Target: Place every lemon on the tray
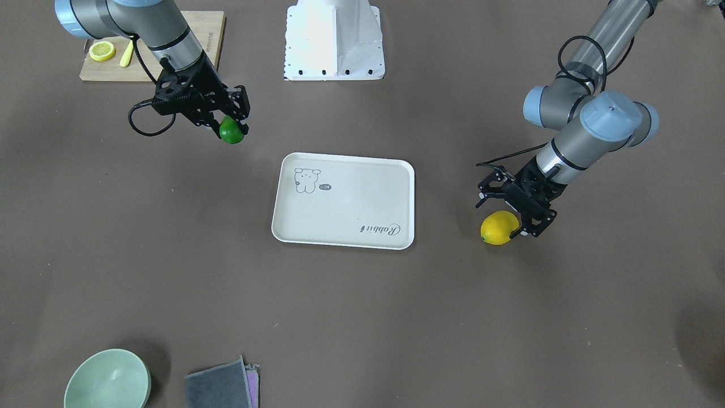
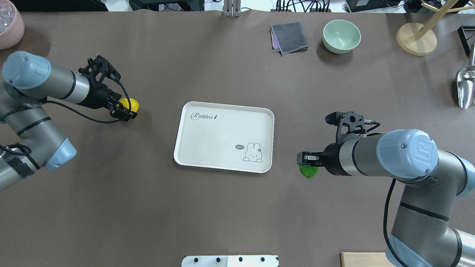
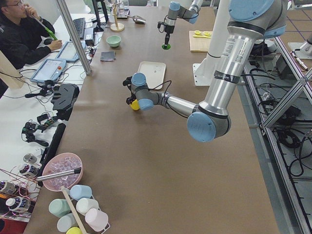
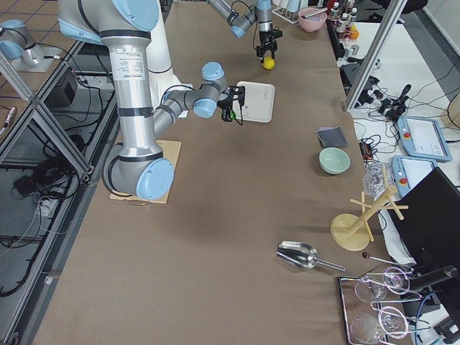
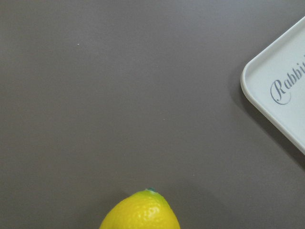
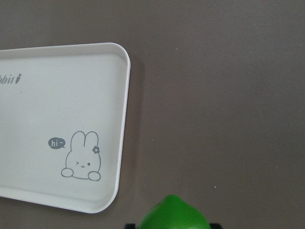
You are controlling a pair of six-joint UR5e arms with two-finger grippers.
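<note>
Overhead exterior | left hand (image 2: 124, 111) open near yellow lemon (image 2: 132, 105) | right hand (image 2: 305, 159) grips green lemon (image 2: 308, 171)

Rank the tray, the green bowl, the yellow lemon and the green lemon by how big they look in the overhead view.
1. tray
2. green bowl
3. yellow lemon and green lemon: both partly hidden by the tools, so I can't rank them.

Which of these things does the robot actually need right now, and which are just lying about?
Needed: yellow lemon by the open left gripper; green lemon in the right gripper; cream tray, nothing on it.

Lying about: green bowl, grey cloth, cutting board with lemon slice, metal scoop.
</note>
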